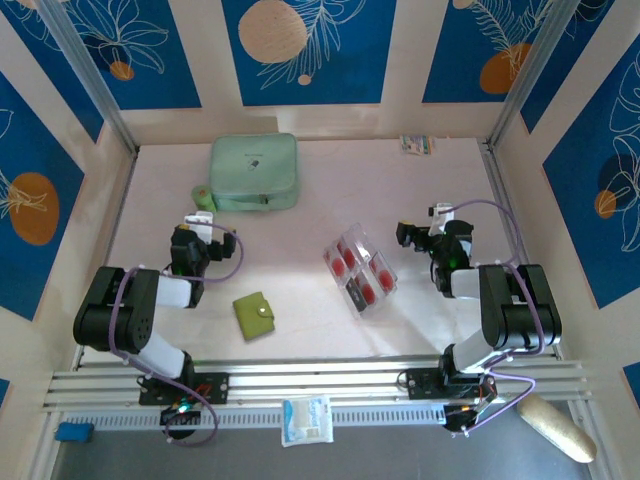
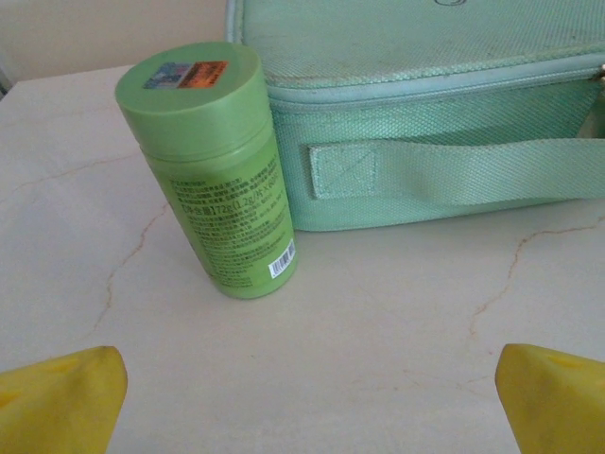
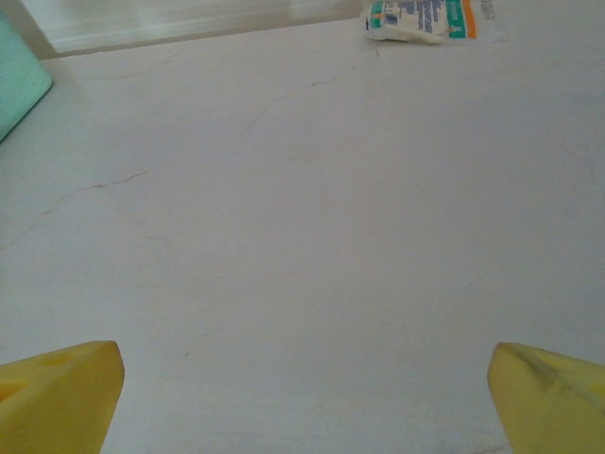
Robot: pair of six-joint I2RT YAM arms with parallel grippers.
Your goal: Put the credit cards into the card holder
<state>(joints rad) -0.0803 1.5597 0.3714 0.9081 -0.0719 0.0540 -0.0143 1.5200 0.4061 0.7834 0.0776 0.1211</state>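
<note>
Olive card holder (image 1: 254, 315): from overhead it lies shut on the tabletop (image 1: 300, 225), snap up. It is well nearer the arms than the mint-green case (image 1: 254, 172), almost straight in front of it.
Credit cards (image 1: 360, 270): seemingly in a clear rigid box with compartments and red dots, to the right of the case and nearer the arms, well apart from the holder.
Idle left gripper (image 1: 203, 218): just off the case's near-left corner, beside a small green bottle (image 1: 203, 198); carrying nothing.
Moving right gripper (image 1: 412, 232): far to the right of the case, beyond the cards; carrying nothing.
Left wrist view: yellow fingertips (image 2: 66, 402) stand wide at the bottom corners with bare tabletop between them. The bottle stands close against the case's strap side; I can't tell whether they touch.
Right wrist view: jaws spread wide, nothing between them. A sliver of the case shows at the left edge, and a small printed packet (image 3: 421, 19) sits far to its right by the back wall.
Step in hand: as I judge it, nothing has been picked up yet. Both arms face the case's end of the tabletop and must come round to the holder and cards.
Doing it well: I'd have the left arm pin the holder, pop the snap and lay it open. The right arm should then lift a card from the box by one edge. Thin, flat plastic looks slippery, so take one card at a time and feed it squarely into a pocket.
</note>
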